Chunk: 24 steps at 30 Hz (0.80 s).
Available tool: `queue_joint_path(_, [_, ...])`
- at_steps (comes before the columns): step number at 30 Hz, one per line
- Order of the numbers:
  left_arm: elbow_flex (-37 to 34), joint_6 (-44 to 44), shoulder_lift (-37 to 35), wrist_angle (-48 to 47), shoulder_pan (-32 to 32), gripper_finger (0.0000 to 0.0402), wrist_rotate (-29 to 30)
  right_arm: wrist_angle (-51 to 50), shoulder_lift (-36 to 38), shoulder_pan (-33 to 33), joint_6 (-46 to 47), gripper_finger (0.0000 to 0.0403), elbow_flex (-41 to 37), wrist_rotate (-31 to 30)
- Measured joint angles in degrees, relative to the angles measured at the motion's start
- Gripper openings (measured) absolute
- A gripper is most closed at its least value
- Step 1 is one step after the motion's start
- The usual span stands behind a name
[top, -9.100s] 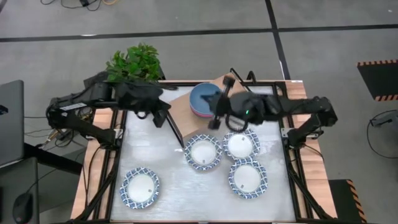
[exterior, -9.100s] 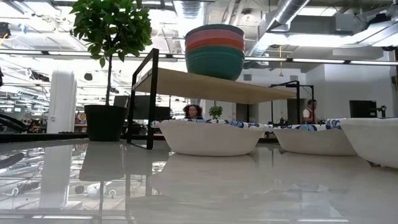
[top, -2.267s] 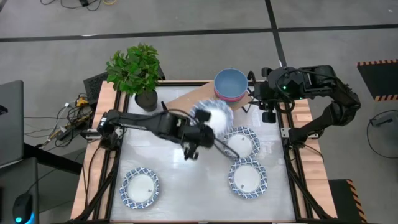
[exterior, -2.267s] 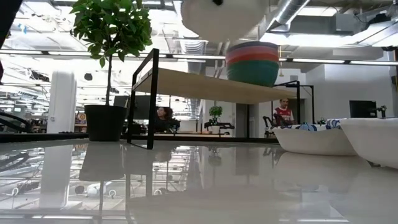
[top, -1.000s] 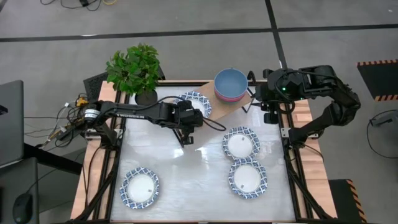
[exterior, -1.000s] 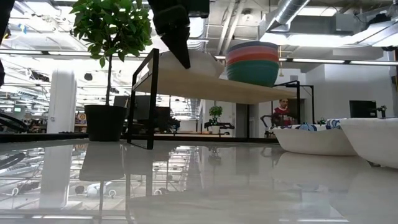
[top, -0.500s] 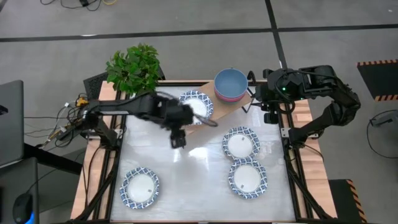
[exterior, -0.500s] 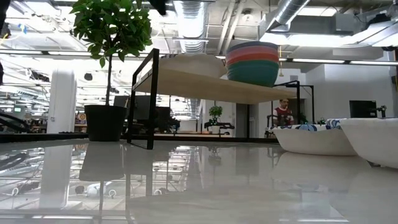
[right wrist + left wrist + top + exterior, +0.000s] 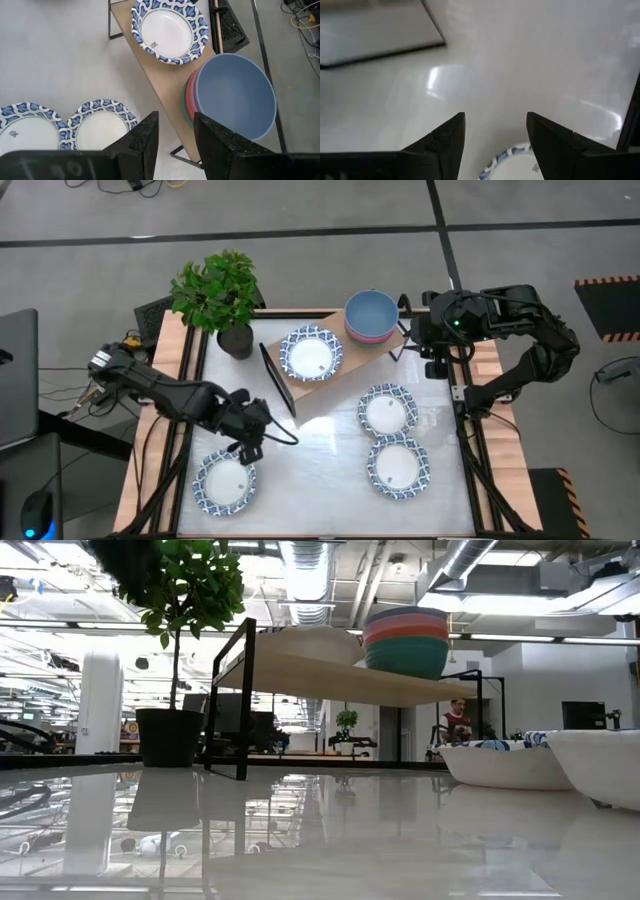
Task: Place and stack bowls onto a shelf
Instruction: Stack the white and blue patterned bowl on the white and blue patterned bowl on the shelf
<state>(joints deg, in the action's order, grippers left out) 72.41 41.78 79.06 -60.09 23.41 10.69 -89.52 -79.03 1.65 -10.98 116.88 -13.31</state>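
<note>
The left end effector point(image 9: 252, 448), fingers spread and empty, was still high and moving toward the near-left patterned bowl point(image 9: 225, 482) on the tabletop point(image 9: 320, 470). Correct practice: descend vertically, pinch the rim, then lift toward the shelf point(image 9: 345, 365).

The bench point(image 9: 330, 840) top is glossy white, mirroring the room. The shelf point(image 9: 345, 355) is matt light wood on thin black metal frames. The patterned bowls point(image 9: 169, 30) look smooth and glazed.

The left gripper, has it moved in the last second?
Yes. The left gripper has pulled away from the shelf and now moves, open, toward the lone patterned bowl at the table's near left.
</note>
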Motion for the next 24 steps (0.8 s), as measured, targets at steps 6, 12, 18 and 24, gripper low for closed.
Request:
queue_joint_path(6, [-15.46, 0.19, -5.04, 10.05, 0.00, 0.0197, -5.17, -0.01, -0.01, 0.00, 1.49, 0.0150, 0.00, 0.03])
queue_joint_path(12, [-22.48, -2.12, -4.91, 15.89, 1.11, 0.0197, -11.98, -0.02, -0.01, 0.00, 3.04, 0.0150, 0.00, 0.08])
queue_joint_path(18, [-26.10, -2.15, -4.89, 19.66, 2.55, 0.0197, -12.41, -0.02, -0.01, 0.00, 3.06, 0.0150, 0.00, 0.08])
queue_joint_path(24, [-30.13, -1.24, -4.89, 25.69, 3.59, 0.0197, -15.09, -0.02, -0.01, 0.00, 3.06, 0.0150, 0.00, 0.08])
